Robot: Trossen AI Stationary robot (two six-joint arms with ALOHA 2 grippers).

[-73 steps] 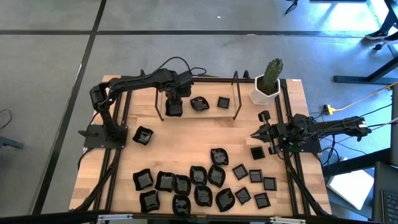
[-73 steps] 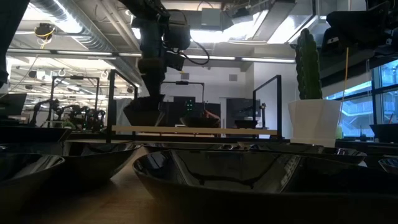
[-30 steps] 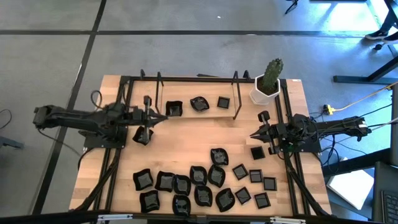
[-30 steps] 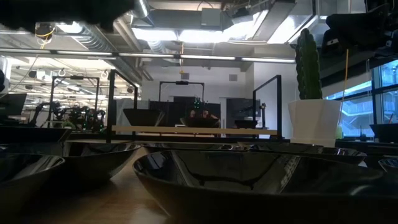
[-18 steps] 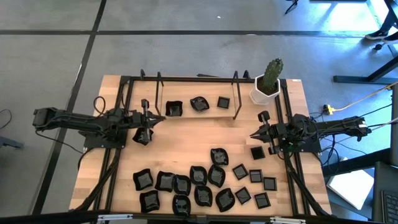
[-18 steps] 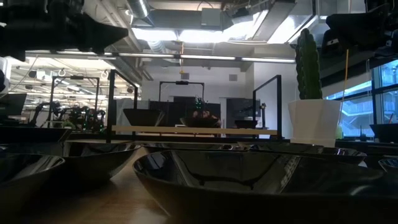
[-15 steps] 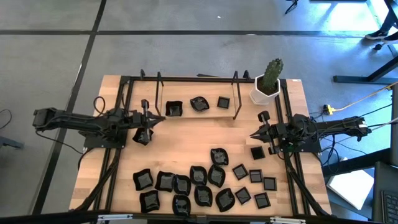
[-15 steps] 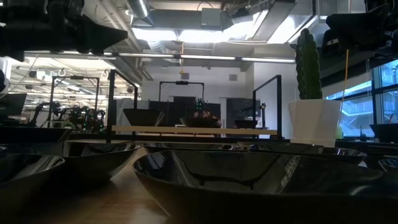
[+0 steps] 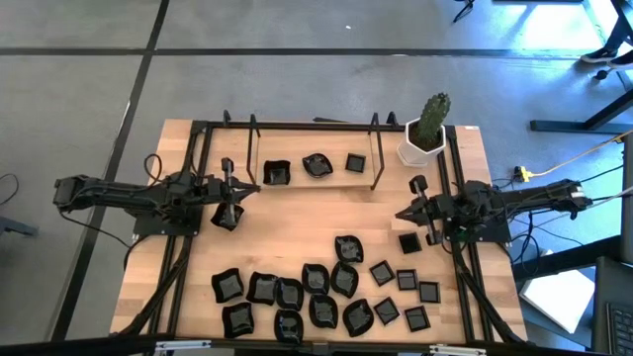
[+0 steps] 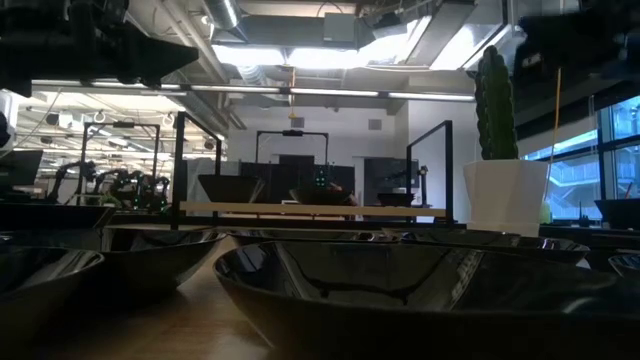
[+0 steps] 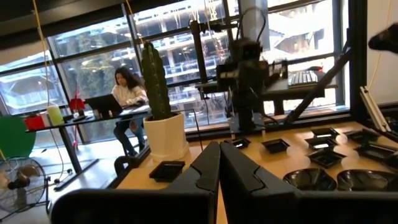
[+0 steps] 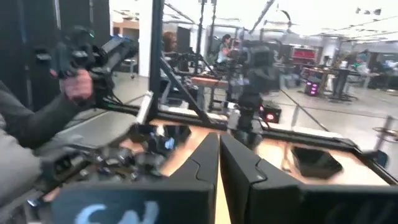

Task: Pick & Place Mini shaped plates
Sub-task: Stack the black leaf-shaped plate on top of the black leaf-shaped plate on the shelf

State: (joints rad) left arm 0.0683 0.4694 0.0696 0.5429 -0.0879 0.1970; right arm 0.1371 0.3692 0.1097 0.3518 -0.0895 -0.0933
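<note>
High view, left gripper [image 9: 254, 188] closed, empty, near mini shaped plates [image 9: 316, 297]

Wooden table [image 9: 297, 232] seen from above, set on a grey floor [image 9: 297, 79] crossed by dark lines. A black metal frame [image 9: 376, 153] with upright posts stands at the table's far edge. A white hexagonal pot [image 9: 420, 150] holding a green cactus [image 9: 432, 117] sits at the far right corner. Beyond the table, a seated person [image 11: 127, 93] works at a desk before large windows [image 11: 180, 43].
</note>
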